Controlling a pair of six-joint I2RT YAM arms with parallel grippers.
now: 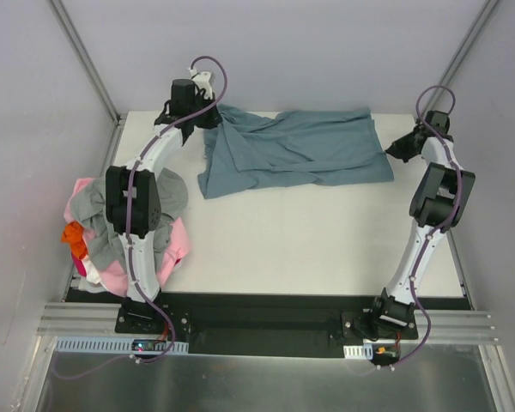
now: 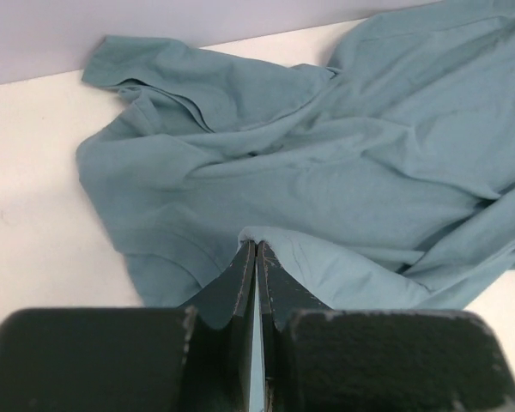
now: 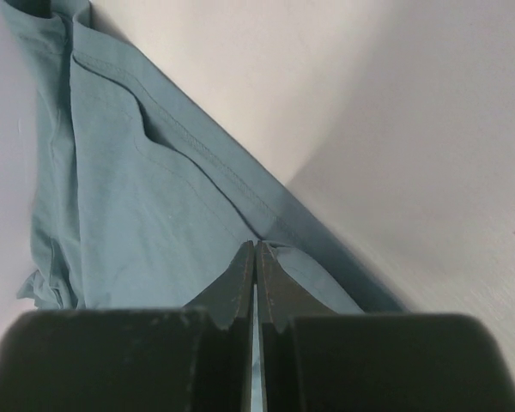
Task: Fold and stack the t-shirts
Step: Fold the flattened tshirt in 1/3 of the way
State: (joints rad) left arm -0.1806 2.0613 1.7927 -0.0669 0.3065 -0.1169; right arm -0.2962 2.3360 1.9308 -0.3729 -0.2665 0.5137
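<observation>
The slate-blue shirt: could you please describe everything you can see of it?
The slate-blue shirt looks like soft, thin cloth with stitched hems. It lies rumpled and partly spread across the far part of the white table. The left tool is shut on a fold at its left end, and the right tool is shut on an edge at its right end.

Both arms at far forward reach, left end effector (image 2: 256, 246) and right end effector (image 3: 256, 246) tightly closed.

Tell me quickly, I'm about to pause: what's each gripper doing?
Left gripper: closed, holding the blue shirt.
Right gripper: closed, holding the same blue shirt.
</observation>
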